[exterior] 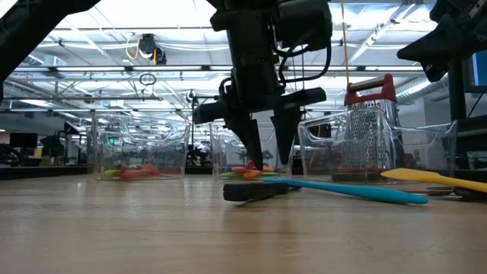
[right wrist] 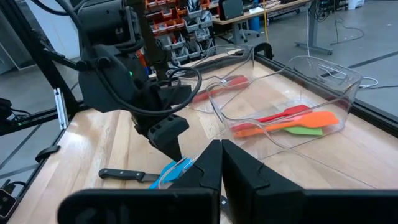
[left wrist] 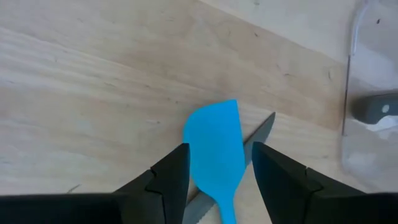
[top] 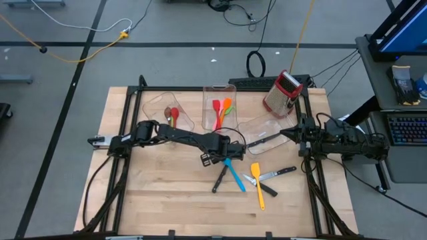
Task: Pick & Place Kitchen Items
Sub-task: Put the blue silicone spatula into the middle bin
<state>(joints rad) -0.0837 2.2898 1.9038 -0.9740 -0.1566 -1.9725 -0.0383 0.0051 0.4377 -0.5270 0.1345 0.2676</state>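
Left wrist view: left gripper (left wrist: 216,171) jaws spread astride blue spatula (left wrist: 216,140); right gripper (right wrist: 221,163) jaws pressed together.

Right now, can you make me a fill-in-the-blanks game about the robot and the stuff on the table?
1. The left gripper has its fingers on either side of the ____ spatula.
2. Under the spatula lies a ____.
3. The grater has a ____ top.
4. The middle bin holds red, orange and ____ utensils.

Missing words: blue; knife; red; green
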